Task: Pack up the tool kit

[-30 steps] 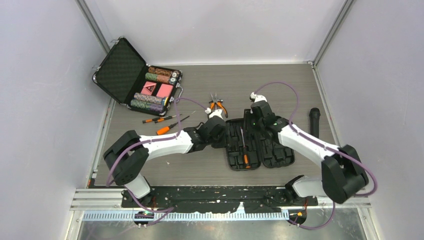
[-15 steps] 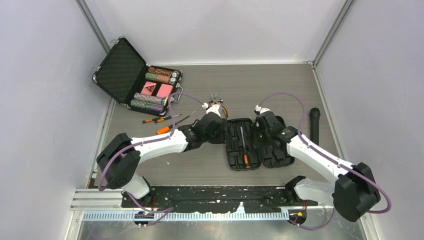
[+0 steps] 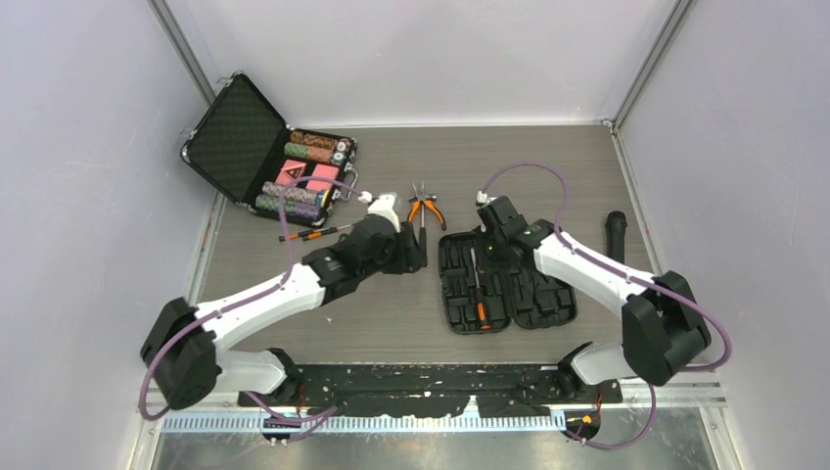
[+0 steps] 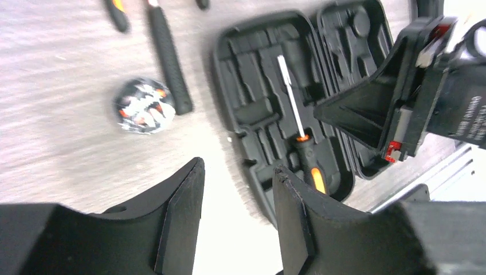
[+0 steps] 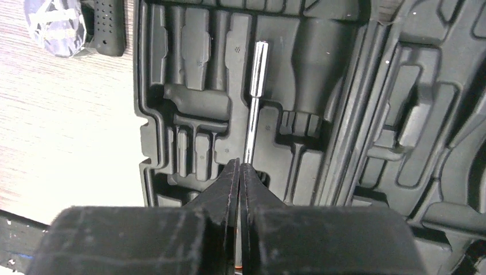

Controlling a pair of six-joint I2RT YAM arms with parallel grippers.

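Right gripper [image 5: 239, 167] closed, poised over open tool kit [image 3: 543, 299]; left gripper [image 4: 238, 172] part-open, empty, extended beside it.

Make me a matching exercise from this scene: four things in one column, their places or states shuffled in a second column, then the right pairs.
Things
1. tool kit case
2. pliers
3. poker chip briefcase
4. black cylinder

Places or states
A. by the right edge of the table
B. far-left corner, lid raised
C. lying open and flat, mid-table
D. loose on the wood just beyond the case, orange handles

Pairs: 1-C, 2-D, 3-B, 4-A
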